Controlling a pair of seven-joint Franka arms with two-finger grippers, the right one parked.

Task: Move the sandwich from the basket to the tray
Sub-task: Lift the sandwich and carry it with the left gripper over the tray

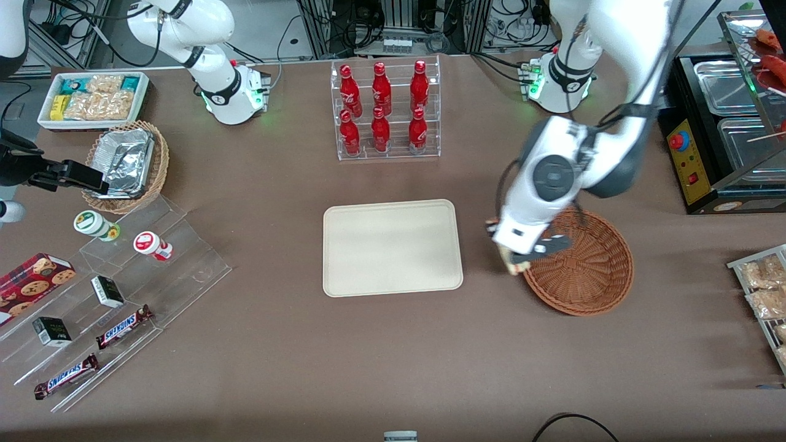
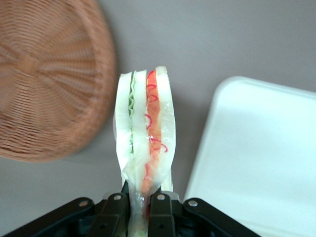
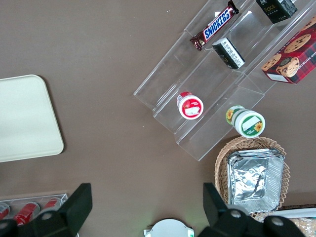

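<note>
Between the basket and the tray, right of centre in the front view, the gripper hangs above the brown table, just over the basket's rim on the side facing the tray. From this angle the working arm's white wrist covers most of the gripper, and only a small pale scrap of the sandwich peeks out beneath it; a black finger shows beside the scrap.

The left wrist view supplies what the front view hides. The gripper has its two black fingers pressed together on the lower end of the sandwich, which stands on edge with its green and red filling layers facing the camera through clear wrap. The basket and the tray flank it, both partly cut off by the frame edges, and bare table shows between them.

The front view shows the rack of red bottles farther from the camera than the tray. The right wrist view catches one end of the tray.
</note>
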